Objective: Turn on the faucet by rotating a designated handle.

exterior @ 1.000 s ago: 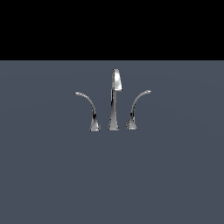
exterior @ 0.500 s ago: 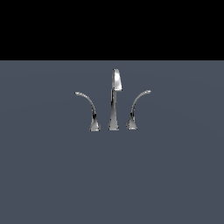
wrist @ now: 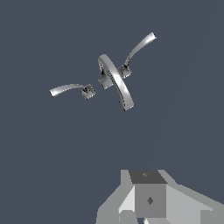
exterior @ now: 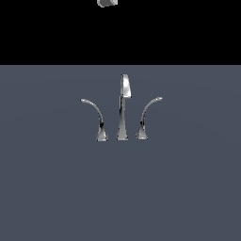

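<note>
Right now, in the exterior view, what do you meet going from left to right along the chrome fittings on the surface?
Lever curving to the left → tall straight spout → handle curving to the right. All three stand apart on their own flared bases.

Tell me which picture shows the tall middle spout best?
The exterior view: the spout stands nearly front-on there, whole from flared base to tip, between the two levers. The wrist view looks down on the spout, so it appears squashed into a short curved band.
</note>
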Robot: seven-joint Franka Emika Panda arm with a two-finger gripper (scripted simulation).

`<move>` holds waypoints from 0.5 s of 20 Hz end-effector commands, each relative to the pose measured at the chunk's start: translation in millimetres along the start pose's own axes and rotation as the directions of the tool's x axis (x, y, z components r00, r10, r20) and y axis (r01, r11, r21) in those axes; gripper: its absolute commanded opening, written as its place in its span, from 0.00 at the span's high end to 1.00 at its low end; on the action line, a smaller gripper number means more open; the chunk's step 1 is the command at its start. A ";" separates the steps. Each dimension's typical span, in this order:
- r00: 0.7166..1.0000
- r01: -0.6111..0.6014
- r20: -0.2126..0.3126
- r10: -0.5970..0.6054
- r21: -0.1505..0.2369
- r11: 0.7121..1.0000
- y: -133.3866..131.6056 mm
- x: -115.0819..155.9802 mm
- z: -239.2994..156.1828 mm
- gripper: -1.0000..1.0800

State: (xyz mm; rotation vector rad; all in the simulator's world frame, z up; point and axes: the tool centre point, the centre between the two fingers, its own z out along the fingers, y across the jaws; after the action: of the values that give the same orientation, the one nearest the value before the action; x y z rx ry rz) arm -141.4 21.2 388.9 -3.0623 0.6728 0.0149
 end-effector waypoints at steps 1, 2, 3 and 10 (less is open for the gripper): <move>0.998 -0.068 -0.001 0.068 0.002 0.998 -6.4 16.0 14.2 1.00; 0.996 -0.094 -0.001 0.094 0.002 0.996 -8.5 22.5 19.7 1.00; 0.993 -0.121 -0.001 0.121 0.002 0.993 -10.5 29.1 25.3 1.00; 0.953 -0.304 -0.002 0.304 0.004 0.953 -19.0 77.1 64.2 1.00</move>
State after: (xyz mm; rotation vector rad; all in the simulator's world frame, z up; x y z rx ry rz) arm -74.2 9.8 332.8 -2.9450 1.0733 0.0125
